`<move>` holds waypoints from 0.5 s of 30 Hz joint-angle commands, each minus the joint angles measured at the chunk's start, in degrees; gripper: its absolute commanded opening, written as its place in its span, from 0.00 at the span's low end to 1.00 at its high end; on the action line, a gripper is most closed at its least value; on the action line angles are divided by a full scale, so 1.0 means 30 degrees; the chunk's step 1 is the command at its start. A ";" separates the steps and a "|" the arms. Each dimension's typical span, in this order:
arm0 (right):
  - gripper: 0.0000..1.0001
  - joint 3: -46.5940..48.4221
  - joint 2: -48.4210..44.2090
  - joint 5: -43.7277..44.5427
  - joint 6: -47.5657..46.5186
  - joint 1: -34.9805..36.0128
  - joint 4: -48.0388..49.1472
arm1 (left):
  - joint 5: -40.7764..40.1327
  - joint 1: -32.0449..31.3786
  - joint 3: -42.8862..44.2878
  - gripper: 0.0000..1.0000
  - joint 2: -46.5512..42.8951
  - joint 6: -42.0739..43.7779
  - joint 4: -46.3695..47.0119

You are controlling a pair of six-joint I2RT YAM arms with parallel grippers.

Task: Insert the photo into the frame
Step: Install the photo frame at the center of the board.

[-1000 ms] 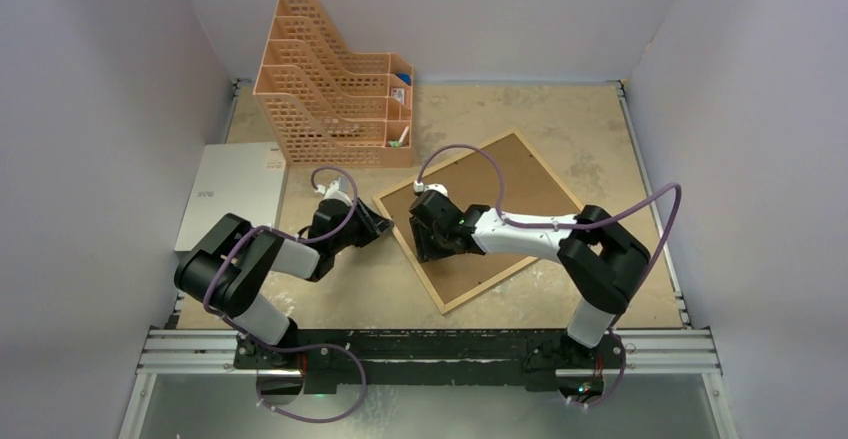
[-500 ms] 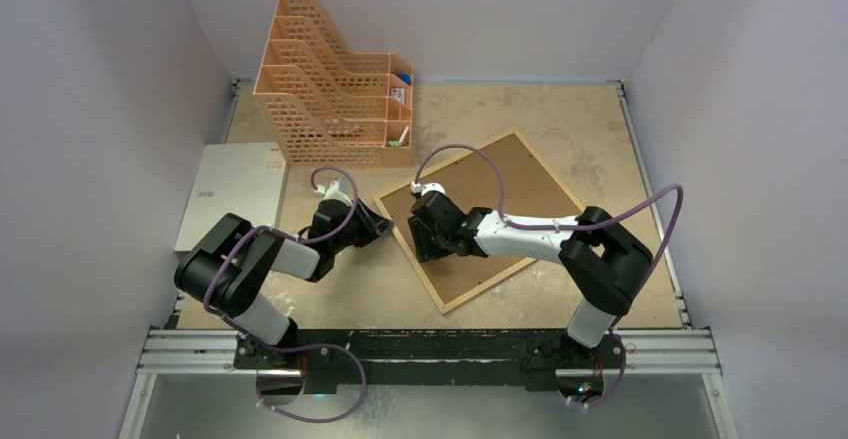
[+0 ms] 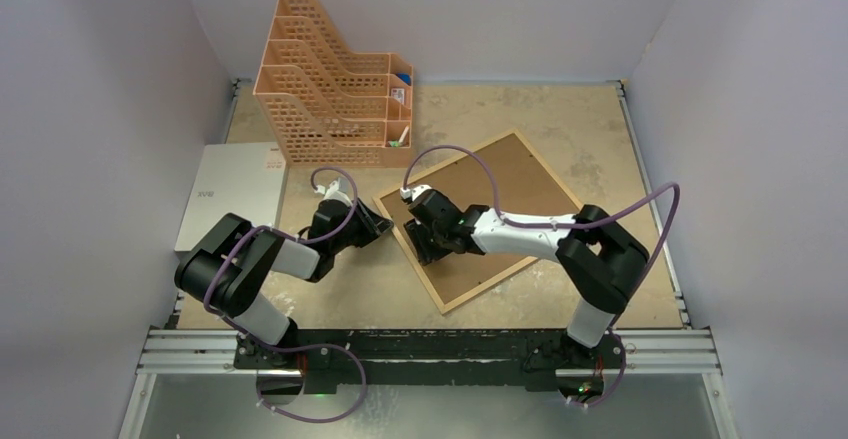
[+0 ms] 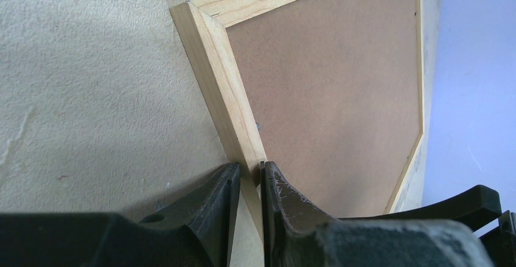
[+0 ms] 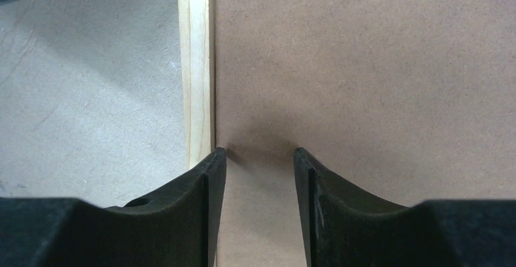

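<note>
Left claw [image 4: 251,169] pinches the frame [image 4: 216,66] by its rail; right claw [image 5: 258,156], parted, seems to press the board [image 5: 365,66]. The frame may skid loose.

Top view looks down from behind; both wrist views look closely along the frame [image 4: 220,84] edge

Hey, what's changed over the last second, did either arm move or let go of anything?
The right gripper turned a little in place over the backing board, and its open fingers now stand beside the frame's wooden rail. Nothing was taken or let go. The left gripper stays clamped on the frame's rail. The frame, board, orange organizer and grey sheet have not shifted.
</note>
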 commanded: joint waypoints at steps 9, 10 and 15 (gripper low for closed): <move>0.50 -0.0378 0.1709 -0.0343 -0.1329 -0.0175 -0.3024 | -0.1062 -0.0048 -0.1383 0.24 0.1400 0.1485 -0.6582; 0.51 -0.0406 0.1659 -0.0758 -0.1408 -0.0169 -0.3033 | -0.1060 -0.0048 -0.1380 0.24 0.1403 0.1471 -0.6581; 0.52 -0.0408 0.1762 -0.1207 -0.1690 -0.0197 -0.3105 | -0.1075 -0.0048 -0.1363 0.24 0.1430 0.1482 -0.6552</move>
